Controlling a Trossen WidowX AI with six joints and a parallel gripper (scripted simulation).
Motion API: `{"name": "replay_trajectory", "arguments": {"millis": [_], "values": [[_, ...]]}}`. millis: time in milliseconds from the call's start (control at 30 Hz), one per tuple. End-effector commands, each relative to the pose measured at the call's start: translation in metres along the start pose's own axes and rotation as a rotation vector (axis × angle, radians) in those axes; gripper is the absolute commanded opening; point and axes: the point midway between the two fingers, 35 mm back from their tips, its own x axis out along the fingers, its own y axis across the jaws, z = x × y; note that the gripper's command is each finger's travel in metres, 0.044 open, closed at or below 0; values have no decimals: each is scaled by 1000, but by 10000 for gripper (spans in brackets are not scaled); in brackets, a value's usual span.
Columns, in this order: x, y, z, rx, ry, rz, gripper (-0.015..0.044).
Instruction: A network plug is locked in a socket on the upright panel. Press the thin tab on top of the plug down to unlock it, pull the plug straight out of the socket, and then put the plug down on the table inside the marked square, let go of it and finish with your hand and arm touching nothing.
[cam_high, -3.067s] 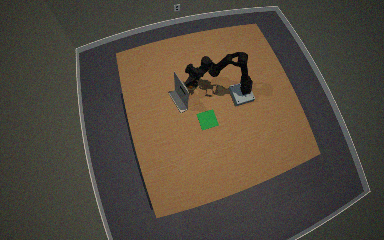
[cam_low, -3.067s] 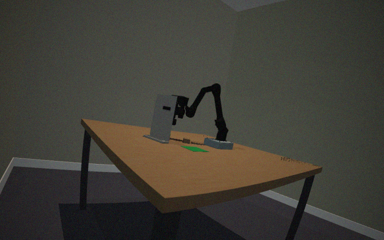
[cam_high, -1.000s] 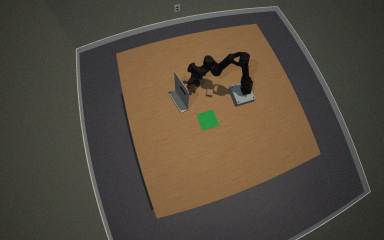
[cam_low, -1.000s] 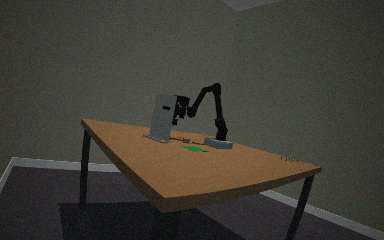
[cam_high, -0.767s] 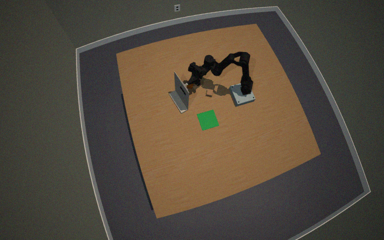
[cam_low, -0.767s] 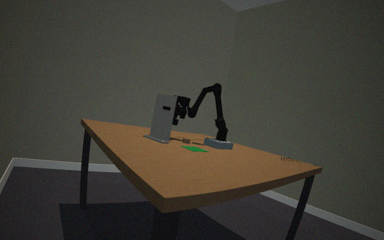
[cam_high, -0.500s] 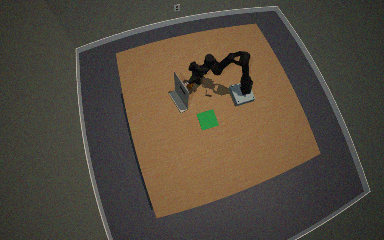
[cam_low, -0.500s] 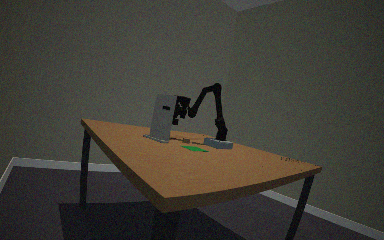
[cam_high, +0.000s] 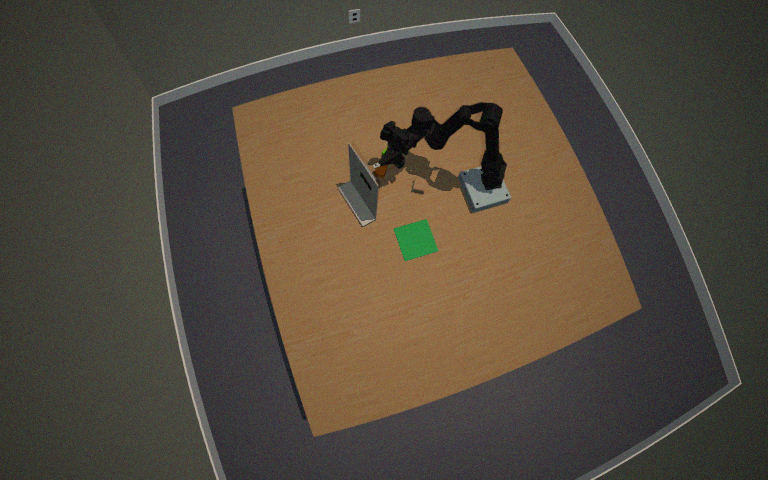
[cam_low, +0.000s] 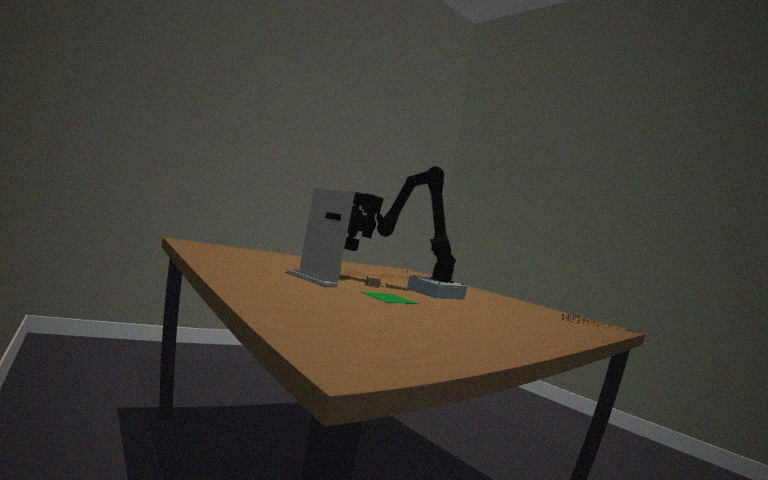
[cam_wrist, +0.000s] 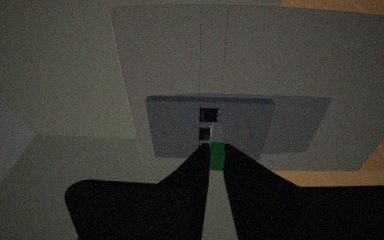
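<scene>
My gripper (cam_wrist: 215, 150) (cam_high: 380, 164) is shut on the plug, in front of the upright grey panel (cam_high: 356, 165) (cam_low: 323, 243) (cam_wrist: 165, 50). The plug's green part (cam_wrist: 217, 159) shows between the fingertips in the wrist view; a small pale piece (cam_wrist: 212, 131) sticks out ahead. The fingers hide most of the plug. The socket plate (cam_wrist: 172, 125) shows a dark upper opening (cam_wrist: 209, 115) and a smaller dark shape (cam_wrist: 204, 134) below it. The plug looks out of the socket, close before the plate. The marked green square (cam_high: 416, 240) (cam_low: 389, 297) lies flat on the table, away from the gripper.
A small brownish block-like shape (cam_high: 417, 189) (cam_low: 372, 281) is on the table between panel and arm base (cam_high: 485, 195) (cam_low: 436, 287). The panel stands on a flat foot (cam_high: 355, 203) (cam_low: 312, 278). The arm arches above the table (cam_high: 464, 316) (cam_low: 430, 345).
</scene>
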Motion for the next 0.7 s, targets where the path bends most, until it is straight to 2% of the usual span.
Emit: {"name": "replay_trajectory", "arguments": {"millis": [0, 667], "values": [[-5, -1, -2, 8, 5, -2, 0], [-19, -2, -2, 8, 5, -4, 0]]}}
